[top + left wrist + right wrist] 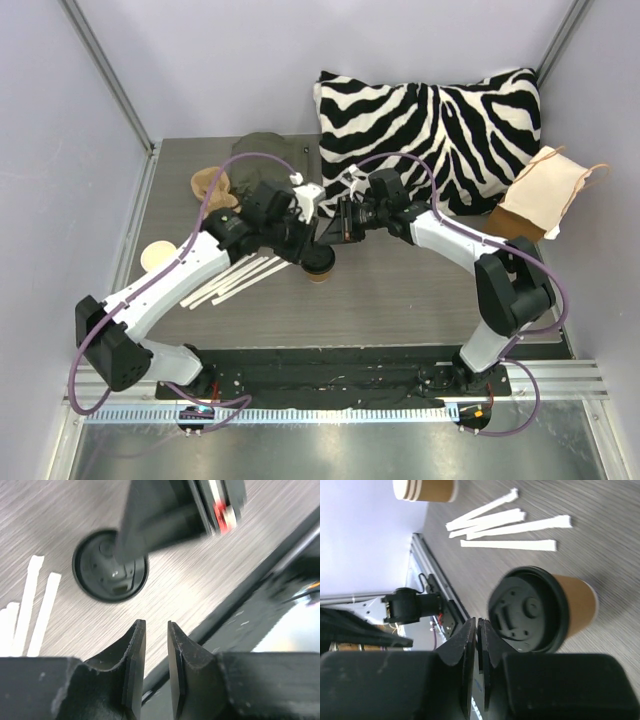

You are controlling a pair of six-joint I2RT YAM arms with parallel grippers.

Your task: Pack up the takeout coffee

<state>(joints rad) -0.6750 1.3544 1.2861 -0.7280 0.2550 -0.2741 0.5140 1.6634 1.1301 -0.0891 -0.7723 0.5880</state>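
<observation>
The takeout coffee [320, 266], a tan paper cup with a black lid on it, stands upright on the table between the two arms. In the left wrist view the coffee [110, 565] shows from above, with a blurred dark finger of the other arm over its lid. My left gripper [156, 625] hangs clear of the cup, open by a narrow gap with nothing in it. In the right wrist view the cup [545, 610] stands just right of my right gripper [477, 621]. That gripper's jaws are almost together and hold nothing.
A stack of unlidded paper cups [155, 258] stands at the left edge. White flat sticks [235, 275] lie beside the coffee. The tan pulp carrier [210, 185] and a dark green cloth [265, 150] are at the back. A zebra pillow [430, 120] and a paper bag [545, 195] are at the right.
</observation>
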